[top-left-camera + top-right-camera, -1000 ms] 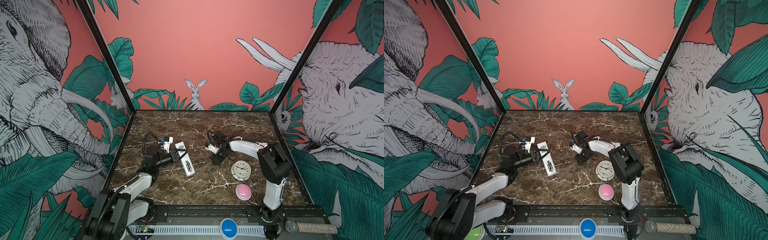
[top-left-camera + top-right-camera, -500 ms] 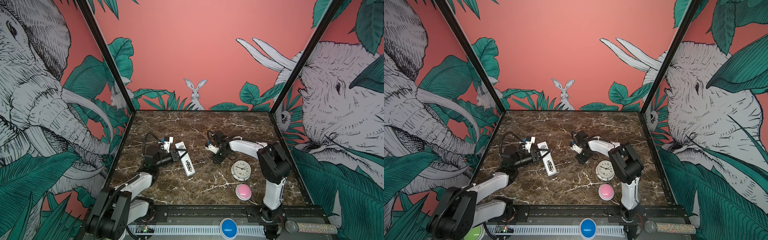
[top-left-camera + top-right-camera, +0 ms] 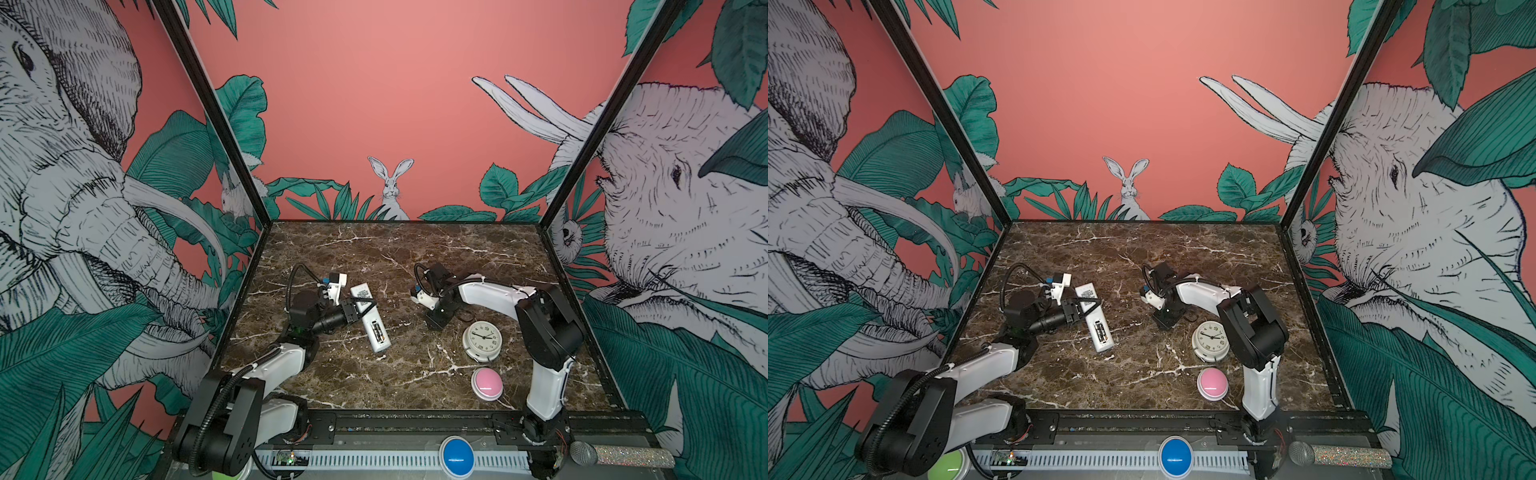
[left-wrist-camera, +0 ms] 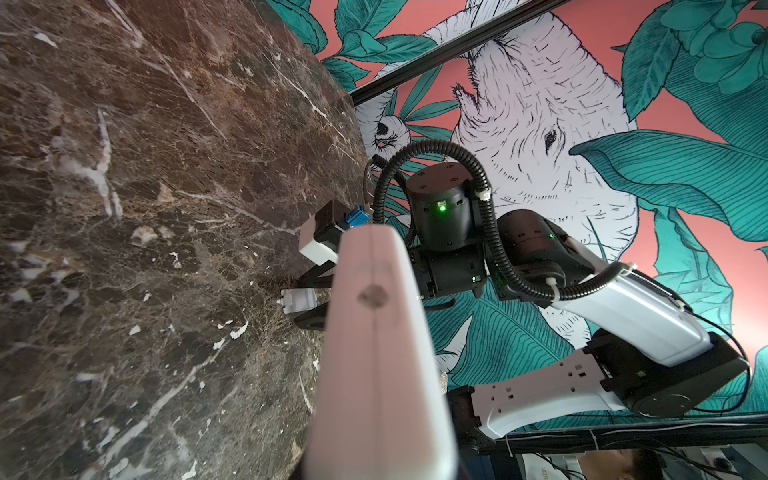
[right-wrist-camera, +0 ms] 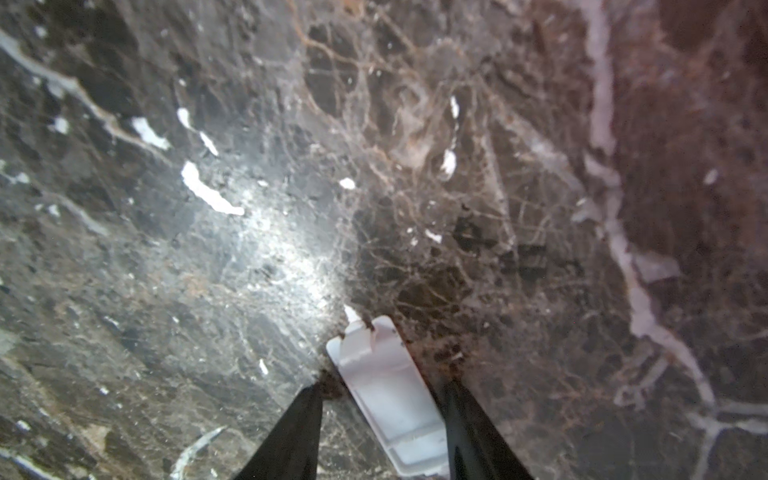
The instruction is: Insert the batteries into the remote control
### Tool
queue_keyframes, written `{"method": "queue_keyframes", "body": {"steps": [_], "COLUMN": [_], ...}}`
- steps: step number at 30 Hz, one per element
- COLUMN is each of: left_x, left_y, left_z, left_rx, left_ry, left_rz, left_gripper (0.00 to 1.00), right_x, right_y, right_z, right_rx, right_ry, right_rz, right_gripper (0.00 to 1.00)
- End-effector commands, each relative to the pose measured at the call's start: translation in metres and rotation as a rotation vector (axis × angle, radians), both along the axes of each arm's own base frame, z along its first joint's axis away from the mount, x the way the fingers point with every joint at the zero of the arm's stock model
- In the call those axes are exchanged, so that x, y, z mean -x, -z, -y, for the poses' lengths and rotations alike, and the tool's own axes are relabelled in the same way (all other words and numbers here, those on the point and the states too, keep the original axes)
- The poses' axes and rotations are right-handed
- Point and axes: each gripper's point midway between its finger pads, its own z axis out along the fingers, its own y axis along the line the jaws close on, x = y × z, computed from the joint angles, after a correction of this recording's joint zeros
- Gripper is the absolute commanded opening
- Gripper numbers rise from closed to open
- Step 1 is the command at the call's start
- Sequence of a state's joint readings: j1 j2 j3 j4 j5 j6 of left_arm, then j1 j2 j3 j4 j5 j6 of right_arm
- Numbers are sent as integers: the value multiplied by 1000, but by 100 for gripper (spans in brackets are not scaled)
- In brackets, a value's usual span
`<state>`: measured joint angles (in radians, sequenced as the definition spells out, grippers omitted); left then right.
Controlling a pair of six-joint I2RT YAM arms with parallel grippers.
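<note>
Two items. Remote control (image 3: pixel 376 330): left gripper (image 3: pixel 365 309) jaws clamped across it, long axis slanting nearward. Cover (image 5: pixel 390 411): well right of remote, between right gripper (image 5: pixel 382 384) jaws, grip uncertain.

The left arm (image 3: pixel 286 361) is raised and reaches away from the front rail, with its wrist turned sideways. The left gripper (image 3: pixel 362 308) points to the right and squeezes tight across the remote control (image 3: pixel 371 318). The right arm (image 3: pixel 494 297) goes up to a bent elbow, then stretches left toward the middle. The right gripper (image 3: pixel 436 322) points down. Its two black fingers (image 5: pixel 291 432) stand apart, one on each side of a small white cover piece (image 5: pixel 386 395), with a gap on one side.
</note>
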<state>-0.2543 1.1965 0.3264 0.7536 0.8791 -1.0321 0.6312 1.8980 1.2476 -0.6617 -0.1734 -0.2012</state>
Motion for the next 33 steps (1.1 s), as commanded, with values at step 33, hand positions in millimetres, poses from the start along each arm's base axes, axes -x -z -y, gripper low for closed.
{"method": "queue_keyframes", "body": {"steps": [33], "left_x": [5], "left_y": [-8], "left_z": [-4], "left_rx": [19], "left_ry": [-1], "left_rz": [49], "left_gripper": [0], "right_x": [31], "right_y": [-43], "right_z": [-17], "right_rx": [48], "right_ry": [169], "right_rz": [20], "right_gripper": [49]}}
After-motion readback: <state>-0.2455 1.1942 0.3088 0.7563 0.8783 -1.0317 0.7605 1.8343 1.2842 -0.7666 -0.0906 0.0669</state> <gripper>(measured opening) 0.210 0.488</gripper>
